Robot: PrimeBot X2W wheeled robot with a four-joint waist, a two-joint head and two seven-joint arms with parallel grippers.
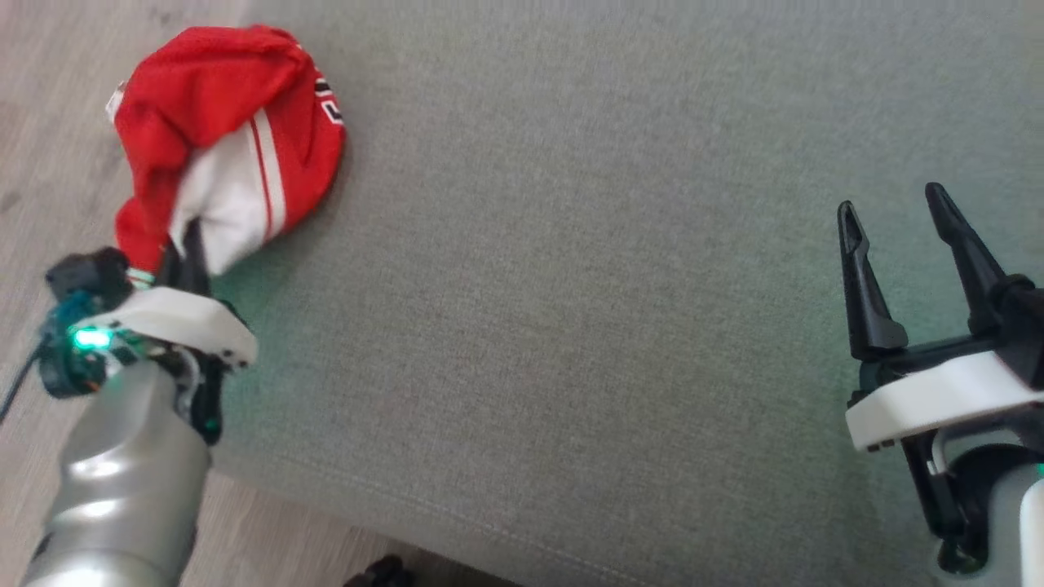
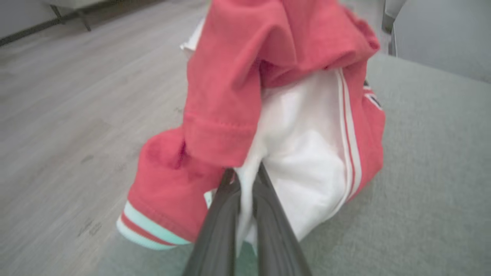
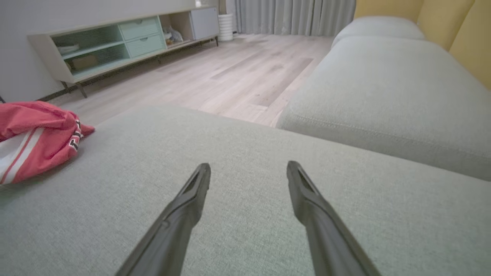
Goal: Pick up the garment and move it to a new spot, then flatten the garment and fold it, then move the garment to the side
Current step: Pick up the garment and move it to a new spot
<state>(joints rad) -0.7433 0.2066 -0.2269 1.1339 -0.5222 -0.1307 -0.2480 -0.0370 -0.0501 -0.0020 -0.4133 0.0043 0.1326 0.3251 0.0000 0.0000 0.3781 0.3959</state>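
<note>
The garment [image 1: 228, 139] is a crumpled red and white jersey lying at the left edge of the grey-green cushion [image 1: 571, 285]. My left gripper [image 1: 189, 236] is shut on its white near fold. In the left wrist view both dark fingers [image 2: 226, 214] pinch the white cloth of the garment [image 2: 307, 153], with a red sleeve and striped cuff hanging to the left. My right gripper [image 1: 893, 212] hovers open over bare cushion at the right, far from the garment. The right wrist view shows the right gripper [image 3: 248, 170] spread wide above the cushion, and the garment [image 3: 34, 142] at the far left.
Wooden floor [image 1: 49, 122] lies past the cushion's left edge. A second sofa cushion [image 3: 383, 96] sits ahead on the right of the right wrist view. A low sideboard [image 3: 115, 42] stands against the far wall, with curtains [image 3: 291, 15] behind.
</note>
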